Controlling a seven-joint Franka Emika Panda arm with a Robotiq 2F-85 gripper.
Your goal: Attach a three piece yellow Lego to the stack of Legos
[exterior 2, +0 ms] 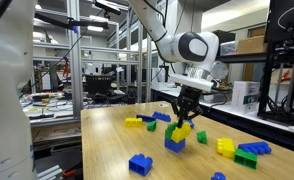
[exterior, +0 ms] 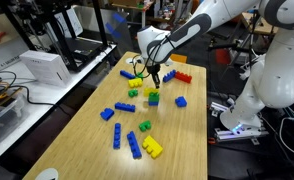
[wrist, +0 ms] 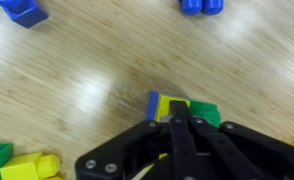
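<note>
Now at the pressing-down step. In an exterior view, pincer (exterior: pixel 155 80) right over the stack (exterior: pixel 153 98), mid-worktop (exterior: pixel 177 140). In an exterior view, yellow Lego (exterior 2: pixel 186 128) on top of the stack, under the tips. In the wrist view, fingers (wrist: pixel 173 125) together, clamped on nothing; yellow Lego tilted, long side seemingly left-to-right, half hidden. Next, probably: push straight down, then lift away.

Inspection finding: no text, label, brand, number or sign can be read in any view. The white box (exterior: pixel 42 65) beside the bench (exterior: pixel 177 150) and the cardboard box (exterior 2: pixel 249 45) in the background may carry printing. If so, it is too small and too blurred to make out.
</note>
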